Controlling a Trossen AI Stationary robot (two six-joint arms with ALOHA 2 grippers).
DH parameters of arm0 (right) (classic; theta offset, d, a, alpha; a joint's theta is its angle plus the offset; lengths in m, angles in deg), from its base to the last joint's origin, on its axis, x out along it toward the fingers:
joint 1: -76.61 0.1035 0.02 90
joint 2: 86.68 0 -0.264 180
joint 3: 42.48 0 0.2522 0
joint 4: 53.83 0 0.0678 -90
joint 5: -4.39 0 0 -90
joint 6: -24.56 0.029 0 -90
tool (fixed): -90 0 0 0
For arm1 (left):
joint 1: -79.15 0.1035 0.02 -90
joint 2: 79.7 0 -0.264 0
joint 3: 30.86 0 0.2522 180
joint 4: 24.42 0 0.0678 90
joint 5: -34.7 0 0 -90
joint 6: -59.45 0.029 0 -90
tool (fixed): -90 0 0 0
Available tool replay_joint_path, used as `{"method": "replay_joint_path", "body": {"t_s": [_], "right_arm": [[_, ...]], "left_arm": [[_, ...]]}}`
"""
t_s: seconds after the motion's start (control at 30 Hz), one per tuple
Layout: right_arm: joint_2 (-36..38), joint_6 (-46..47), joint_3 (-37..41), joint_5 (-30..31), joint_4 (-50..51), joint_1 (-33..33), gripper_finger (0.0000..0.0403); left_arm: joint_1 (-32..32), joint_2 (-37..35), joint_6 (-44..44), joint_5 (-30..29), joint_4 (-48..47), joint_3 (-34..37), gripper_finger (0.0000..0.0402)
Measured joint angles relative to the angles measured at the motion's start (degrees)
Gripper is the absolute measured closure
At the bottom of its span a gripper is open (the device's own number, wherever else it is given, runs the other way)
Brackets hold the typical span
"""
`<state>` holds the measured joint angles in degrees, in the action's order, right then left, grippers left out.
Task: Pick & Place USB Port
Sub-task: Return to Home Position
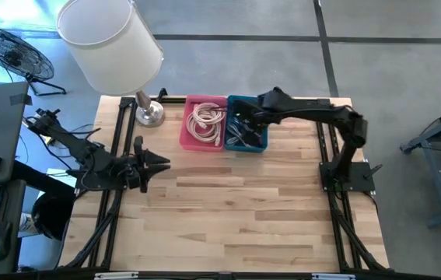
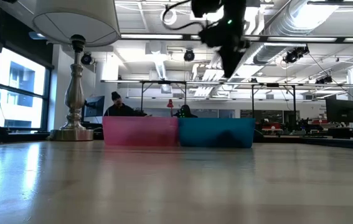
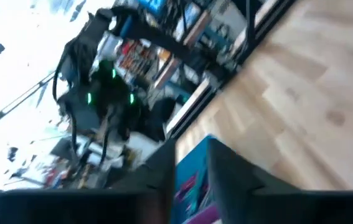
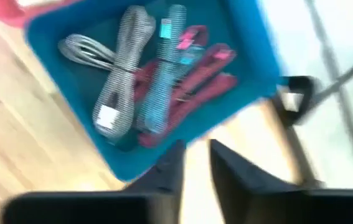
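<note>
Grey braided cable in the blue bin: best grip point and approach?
Grip the grey braided cable across its bundled middle, straight down from above. It lies flat, and the walls of the blue bin block a side approach. The blue cable lies close beside it, so clearance looks tight. The right gripper, open, hangs above that bin; the left gripper waits off to the left.

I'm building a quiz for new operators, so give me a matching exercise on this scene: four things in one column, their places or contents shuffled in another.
1. pink plastic bin
2. blue plastic bin
3. left gripper
4. right gripper

A. above the blue bin
B. holds grey, blue and red cables
C. by the wooden table's left edge
D. holds pale coiled cable

Pairs: 1-D, 2-B, 3-C, 4-A
</note>
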<state>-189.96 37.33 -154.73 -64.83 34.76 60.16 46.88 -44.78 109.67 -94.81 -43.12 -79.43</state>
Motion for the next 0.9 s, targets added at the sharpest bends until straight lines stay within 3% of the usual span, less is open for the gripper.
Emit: {"method": "replay_joint_path", "body": {"t_s": [0.07, 0.13, 0.3, 0.47, 0.6, 0.77, 0.9], "right_arm": [[3.1, -1.0, 0.0, 2.7, 2.6, 0.0, 0.037], [6.3, -1.4, 0.0, 5.2, 4.0, 0.4, 0.0391], [16.3, -2.5, 0.0, 7.9, 4.1, 1.9, 0.04], [29.6, -3.0, 0.0, 8.3, 4.4, 3.2, 0.0402], [40.8, -2.8, 1.1, 8.7, 3.5, 4.2, 0.0402], [59.2, -7.4, 15.8, -0.4, -8.4, 4.6, 0.0402], [74.2, -10.9, 32.3, -12.3, -23.1, 4.6, 0.0402]], "left_arm": [[0.0, 0.0, 1.0, -2.1, -3.7, -2.0, 0.036], [0.0, 0.0, 0.8, -4.0, -7.2, -4.6, 0.039], [0.0, -0.1, 0.5, -12.1, -14.8, -10.2, 0.0398], [0.0, -4.2, -2.9, -13.4, -27.0, -15.1, 0.04], [0.0, -11.4, -9.2, -15.1, -36.8, -16.3, 0.04], [0.0, -23.4, -19.0, -14.8, -41.1, -14.3, 0.0401], [0.0, -30.1, -19.2, -11.7, -37.2, -9.3, 0.0401]]}}
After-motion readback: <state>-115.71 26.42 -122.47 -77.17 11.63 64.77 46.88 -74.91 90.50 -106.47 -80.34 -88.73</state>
